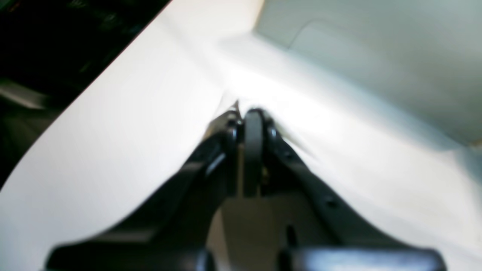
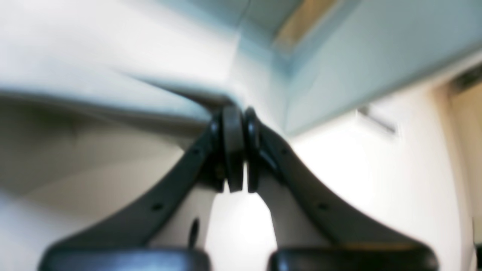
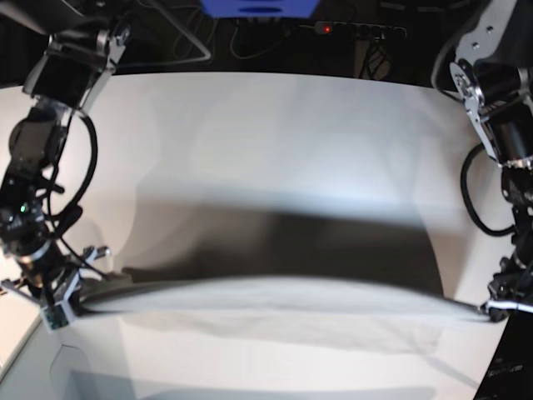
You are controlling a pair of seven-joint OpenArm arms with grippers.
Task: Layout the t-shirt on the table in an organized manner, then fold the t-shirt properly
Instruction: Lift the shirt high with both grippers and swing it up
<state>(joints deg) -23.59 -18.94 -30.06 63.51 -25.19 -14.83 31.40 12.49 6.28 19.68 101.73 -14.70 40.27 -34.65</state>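
The t-shirt (image 3: 275,310) hangs as a pale, blurred band stretched across the front of the white table (image 3: 275,125), with its dark grey body behind the band. My right gripper (image 3: 77,302), at the left of the base view, is shut on one end of the cloth. My left gripper (image 3: 490,310), at the right, is shut on the other end. In the left wrist view the left gripper (image 1: 251,114) pinches a fabric edge, and the t-shirt (image 1: 331,124) runs away to the right. In the right wrist view the right gripper (image 2: 237,118) clamps the t-shirt (image 2: 113,79), which spreads up and left.
Behind the table's far edge lie a black power strip (image 3: 358,29) with cables and a blue object (image 3: 258,7). The right arm's cabling (image 3: 79,192) loops over the table's left side. The table's right edge runs close to the left arm (image 3: 500,108).
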